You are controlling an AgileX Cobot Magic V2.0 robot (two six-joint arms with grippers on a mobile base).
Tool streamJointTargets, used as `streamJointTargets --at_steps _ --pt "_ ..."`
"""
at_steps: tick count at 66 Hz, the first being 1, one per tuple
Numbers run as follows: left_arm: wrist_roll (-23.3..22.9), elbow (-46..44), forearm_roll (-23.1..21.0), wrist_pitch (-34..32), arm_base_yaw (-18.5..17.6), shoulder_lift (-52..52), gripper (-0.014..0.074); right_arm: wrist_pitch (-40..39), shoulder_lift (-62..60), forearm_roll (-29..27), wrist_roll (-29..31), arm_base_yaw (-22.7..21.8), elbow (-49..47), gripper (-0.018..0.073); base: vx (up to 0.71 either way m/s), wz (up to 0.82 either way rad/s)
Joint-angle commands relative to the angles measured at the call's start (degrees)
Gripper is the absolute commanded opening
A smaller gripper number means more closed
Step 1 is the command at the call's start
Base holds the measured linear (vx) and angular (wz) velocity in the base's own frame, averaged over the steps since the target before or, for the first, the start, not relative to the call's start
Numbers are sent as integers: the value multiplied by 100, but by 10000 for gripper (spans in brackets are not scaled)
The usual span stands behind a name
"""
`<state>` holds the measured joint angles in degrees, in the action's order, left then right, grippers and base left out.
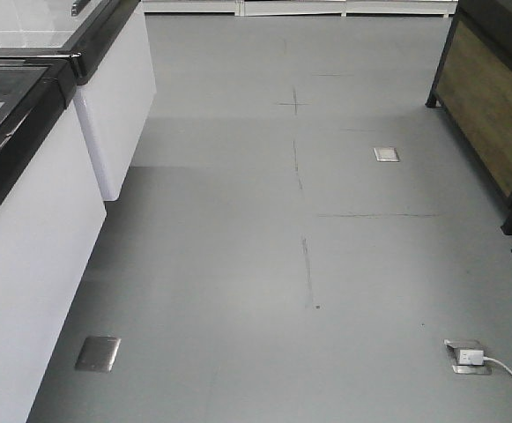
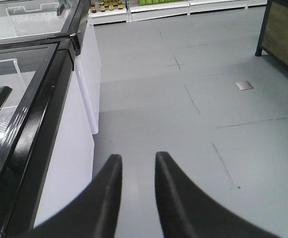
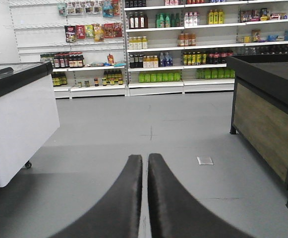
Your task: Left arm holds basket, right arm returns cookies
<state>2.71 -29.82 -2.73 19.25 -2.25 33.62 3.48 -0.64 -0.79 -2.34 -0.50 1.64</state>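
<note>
The basket and the cookies are out of view in all three views. In the left wrist view, my left gripper (image 2: 139, 158) hangs over bare grey floor beside a white freezer, open, with a clear gap and nothing between its black fingers (image 2: 109, 188). My right gripper (image 3: 145, 158) points down the aisle toward the shelves; its fingers (image 3: 129, 193) stand almost together with only a thin slit and hold nothing. Neither arm shows in the front-facing view.
White chest freezers (image 1: 35, 264) with black rims and glass lids line the left side. A wood-panelled black display stand (image 1: 493, 106) is at the right. Floor outlet plates (image 1: 97, 353) (image 1: 385, 154) and a plugged white cable (image 1: 493, 361) lie on the grey floor. Stocked shelves (image 3: 173, 49) fill the far wall.
</note>
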Motion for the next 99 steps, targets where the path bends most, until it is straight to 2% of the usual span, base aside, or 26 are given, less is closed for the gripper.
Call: streamJointTargets --at_steps 1,11,21,28,34,40,43,54,58,66,79,85,95,99 --pt "-49 -186 -24 -495 4 35 321 -398 -74 29 15 -5 101 -3 0 0" --pt "-49 -186 -24 -575 4 29 454 -398 -74 29 15 -5 101 -3 0 0" --pt "-197 -186 -41 -398 4 35 471 -398 -74 29 15 -5 101 -3 0 0" --pt "-967 -332 33 389 8 214 453 -398 -74 29 15 -5 101 -3 0 0" --pt "-1285 -735 233 1331 8 751 433 -398 -74 29 15 -5 101 -3 0 0" --pt "-1314 -1230 273 1961 8 1367 417 -398 -74 29 15 -5 101 -3 0 0" --pt "-1314 -1476 122 2224 8 1679 414 -398 -74 29 15 -5 101 -3 0 0" --pt "-1313 -2518 -360 2652 15 2614 414 -398 -74 29 15 -5 101 -3 0 0" --pt "-1313 -2828 -525 2761 138 2793 414 -398 -74 29 15 -5 101 -3 0 0" --pt "-1287 -3583 -1091 3015 789 3050 414 -398 -74 29 15 -5 101 -3 0 0" --pt "-1240 -4336 -2155 3437 2415 3216 414 -398 -79 29 15 -5 101 -3 0 0" --pt "-1218 -4510 -2848 3543 3148 3239 414 -398 -79 29 15 -5 101 -3 0 0" --pt "-767 -4585 -4222 3510 4310 3239 414 -398 -79 29 15 -5 101 -3 0 0" --pt "-576 -4585 -4573 3448 4704 3239 414 -398 -79 29 15 -5 101 -3 0 0"
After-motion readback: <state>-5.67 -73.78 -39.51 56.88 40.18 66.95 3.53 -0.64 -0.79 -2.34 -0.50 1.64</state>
